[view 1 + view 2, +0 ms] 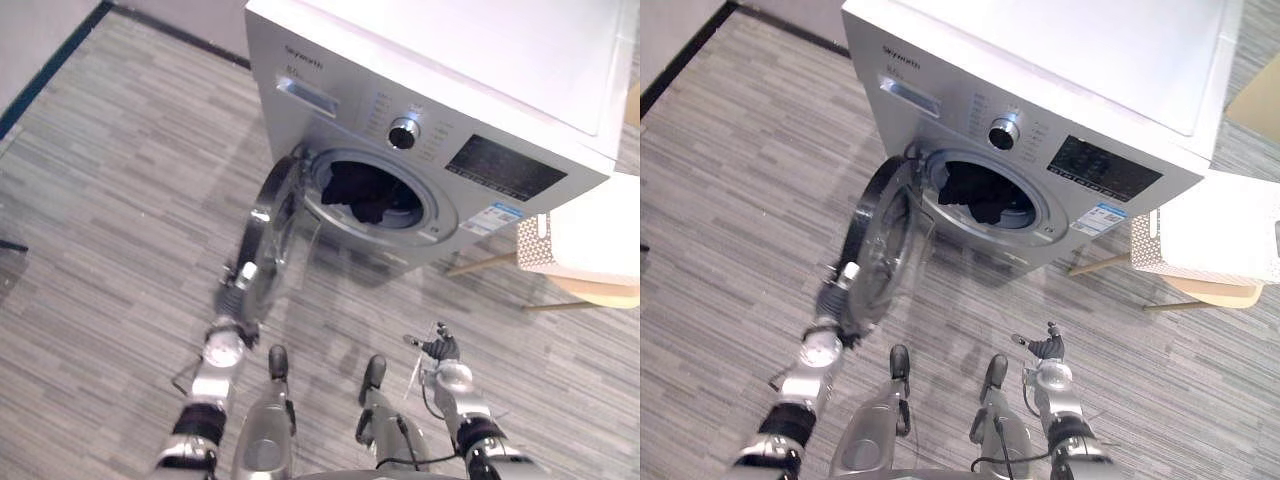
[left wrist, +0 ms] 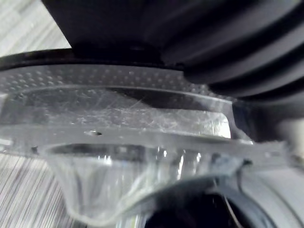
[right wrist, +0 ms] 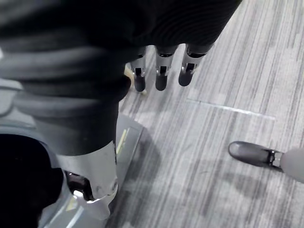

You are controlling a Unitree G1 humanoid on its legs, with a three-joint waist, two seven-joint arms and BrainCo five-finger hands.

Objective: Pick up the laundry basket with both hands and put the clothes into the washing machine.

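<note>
The silver washing machine (image 1: 330, 95) stands ahead with its round door (image 1: 272, 225) swung open to the left. Dark clothes (image 1: 365, 190) lie inside the drum, bunched at the opening. My left hand (image 1: 238, 288) is against the door's lower outer edge; in the left wrist view its dark cover (image 2: 213, 42) sits right over the door's clear glass bowl (image 2: 142, 123). A light fingertip shows at the door's outer edge. My right hand (image 1: 440, 348) hangs low in front of the machine, away from it, its fingers (image 3: 161, 71) straight over the floor and holding nothing.
A white laundry basket (image 1: 590, 235) with a perforated side rests on a low wooden stool (image 1: 590, 293) to the right of the machine. Grey striped carpet (image 1: 120, 200) stretches to the left, with a dark skirting line along the far wall.
</note>
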